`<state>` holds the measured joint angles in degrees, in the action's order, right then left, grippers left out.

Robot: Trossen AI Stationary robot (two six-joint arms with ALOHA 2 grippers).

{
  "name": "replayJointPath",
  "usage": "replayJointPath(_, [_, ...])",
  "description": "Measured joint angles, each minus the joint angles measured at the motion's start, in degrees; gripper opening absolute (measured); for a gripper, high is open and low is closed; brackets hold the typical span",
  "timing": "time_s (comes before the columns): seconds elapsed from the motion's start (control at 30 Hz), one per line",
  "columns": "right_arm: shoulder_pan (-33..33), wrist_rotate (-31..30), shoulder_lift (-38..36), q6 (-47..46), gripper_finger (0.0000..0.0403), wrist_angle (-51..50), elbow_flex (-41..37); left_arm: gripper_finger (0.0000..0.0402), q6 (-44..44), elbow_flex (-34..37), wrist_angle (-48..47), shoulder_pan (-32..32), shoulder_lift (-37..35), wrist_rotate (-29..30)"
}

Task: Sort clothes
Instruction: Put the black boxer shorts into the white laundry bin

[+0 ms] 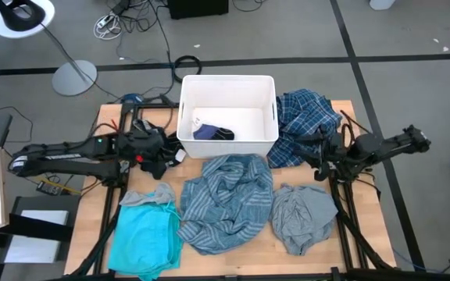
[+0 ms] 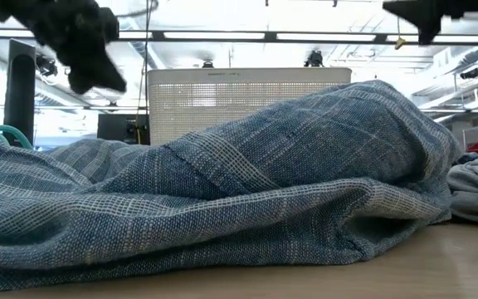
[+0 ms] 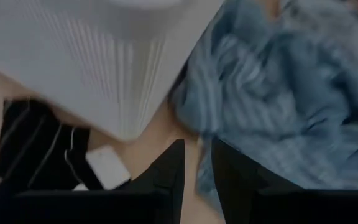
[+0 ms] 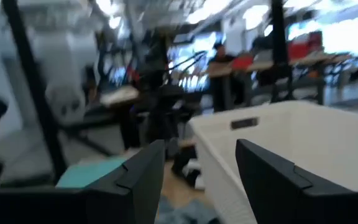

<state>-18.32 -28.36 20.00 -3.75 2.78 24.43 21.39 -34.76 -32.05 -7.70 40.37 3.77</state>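
Observation:
The white bin (image 1: 226,117) stands at the table's far middle with small dark striped pieces (image 1: 213,133) on its floor. Another dark striped piece (image 3: 36,152) lies on the table by the bin's near left corner. The navy-white plaid shirt (image 1: 307,125) lies right of the bin. In front of the bin are the blue-grey striped shirt (image 1: 225,199), the grey garment (image 1: 303,218) and the turquoise one (image 1: 143,238). My left gripper (image 3: 197,168) hovers by the bin's near left corner, slightly open, holding nothing. My right gripper (image 4: 197,180) stands open and level near the plaid shirt, holding nothing.
The bin's ribbed wall (image 3: 92,68) is close in front of my left gripper. In the low view the striped shirt (image 2: 247,183) bulks up before the bin (image 2: 247,100), and both grippers hang above it. Cables and a lamp base (image 1: 74,76) lie on the floor beyond the table.

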Motion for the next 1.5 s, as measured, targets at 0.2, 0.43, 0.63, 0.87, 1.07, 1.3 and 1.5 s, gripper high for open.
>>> replayJointPath(0.2, [-4.52,-0.37,13.31,-1.27,0.0179,-13.29,12.86,0.0085,0.3,2.01,1.01,-0.07,5.87,2.66])
replayJointPath(0.43, [-6.15,-0.54,24.24,-13.24,0.0166,-28.27,21.05,0.0085,4.48,2.01,-1.41,-1.83,13.12,6.06])
replayJointPath(0.63, [-7.64,-0.5,28.09,-23.82,0.0164,-34.68,22.23,0.0085,12.75,2.01,-6.91,-5.44,16.38,10.35])
replayJointPath(0.87, [-9.25,-0.5,28.74,-27.28,0.0164,-35.62,22.23,0.0085,7.11,2.01,-7.49,-6.93,16.23,9.56])
replayJointPath(1.07, [-9.63,-0.5,28.64,-27.6,0.0164,-35.68,22.23,0.0085,-3.36,2.01,-8.42,-6.82,16.21,3.92])
replayJointPath(1.3, [-9.6,-0.52,28.64,-27.6,0.0164,-35.68,22.23,0.0085,-3.32,1.84,-8.91,-6.82,16.21,2.16])
replayJointPath(1.5, [-9.6,-0.56,28.64,-27.6,0.0164,-35.68,22.23,0.0085,9.04,-1.38,-13.31,-6.92,16.21,-2.2])
